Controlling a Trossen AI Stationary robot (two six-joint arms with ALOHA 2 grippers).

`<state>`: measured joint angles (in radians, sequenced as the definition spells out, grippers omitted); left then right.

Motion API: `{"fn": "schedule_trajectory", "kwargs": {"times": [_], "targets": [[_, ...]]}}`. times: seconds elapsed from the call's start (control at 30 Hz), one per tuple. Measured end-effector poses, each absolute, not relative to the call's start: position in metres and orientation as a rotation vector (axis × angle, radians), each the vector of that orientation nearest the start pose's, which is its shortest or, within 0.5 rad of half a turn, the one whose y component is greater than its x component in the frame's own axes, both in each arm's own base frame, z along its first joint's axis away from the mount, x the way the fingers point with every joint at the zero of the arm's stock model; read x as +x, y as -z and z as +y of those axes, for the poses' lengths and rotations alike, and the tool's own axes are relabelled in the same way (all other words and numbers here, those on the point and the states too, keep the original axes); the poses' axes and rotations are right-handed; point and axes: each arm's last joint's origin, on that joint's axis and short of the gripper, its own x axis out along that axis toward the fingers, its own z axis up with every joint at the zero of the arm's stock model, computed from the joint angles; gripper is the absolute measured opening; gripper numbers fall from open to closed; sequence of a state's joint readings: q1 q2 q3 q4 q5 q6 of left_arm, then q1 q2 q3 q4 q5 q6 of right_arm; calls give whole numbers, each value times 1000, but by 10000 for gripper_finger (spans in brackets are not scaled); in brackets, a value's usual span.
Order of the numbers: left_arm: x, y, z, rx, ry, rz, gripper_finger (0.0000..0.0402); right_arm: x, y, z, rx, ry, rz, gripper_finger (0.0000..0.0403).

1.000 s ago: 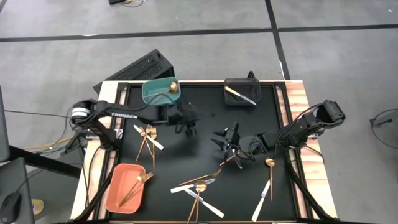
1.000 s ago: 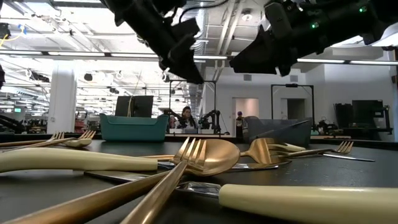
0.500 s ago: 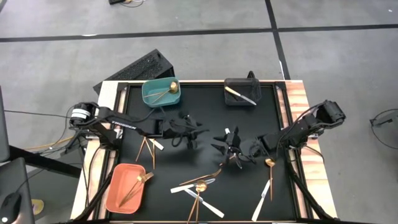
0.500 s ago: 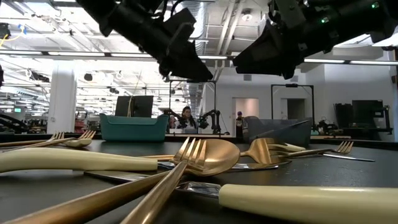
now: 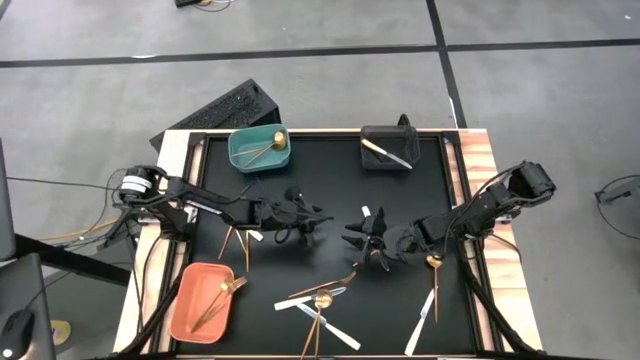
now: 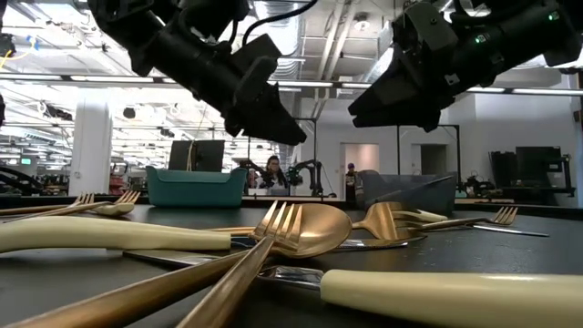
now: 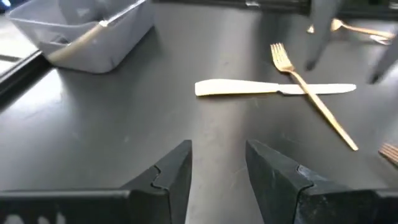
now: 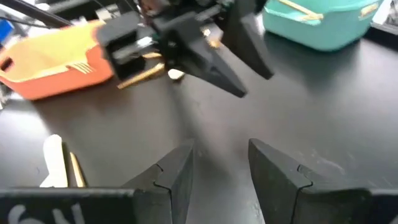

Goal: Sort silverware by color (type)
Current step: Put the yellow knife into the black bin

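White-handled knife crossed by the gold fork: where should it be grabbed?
Take the knife by its cream handle, from straight above, pinching across its width: it lies flat, and the gold fork crosses only the blade, leaving the handle clear.

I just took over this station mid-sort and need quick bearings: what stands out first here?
Both claws hang open and empty over the middle of the black mat, the left claw facing the right claw closely. Loose silverware lies in a crossed heap at the mat's near edge. The teal bin holds a gold spoon, the salmon bin a gold fork, the black bin a white-handled knife.
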<state>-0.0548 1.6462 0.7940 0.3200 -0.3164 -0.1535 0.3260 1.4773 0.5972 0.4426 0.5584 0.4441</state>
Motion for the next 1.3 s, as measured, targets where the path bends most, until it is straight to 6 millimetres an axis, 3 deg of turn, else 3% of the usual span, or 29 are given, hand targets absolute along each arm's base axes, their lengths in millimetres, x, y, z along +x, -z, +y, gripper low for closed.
{"fn": "schedule_trajectory", "kwargs": {"times": [0.57, 1.3], "targets": [[334, -153, -18, -51, -281, 541, 139, 272, -174, 68, 277, 342, 361, 170], [334, -153, -18, -44, -283, 543, 139, 273, -172, 60, 274, 374, 372, 170]]}}
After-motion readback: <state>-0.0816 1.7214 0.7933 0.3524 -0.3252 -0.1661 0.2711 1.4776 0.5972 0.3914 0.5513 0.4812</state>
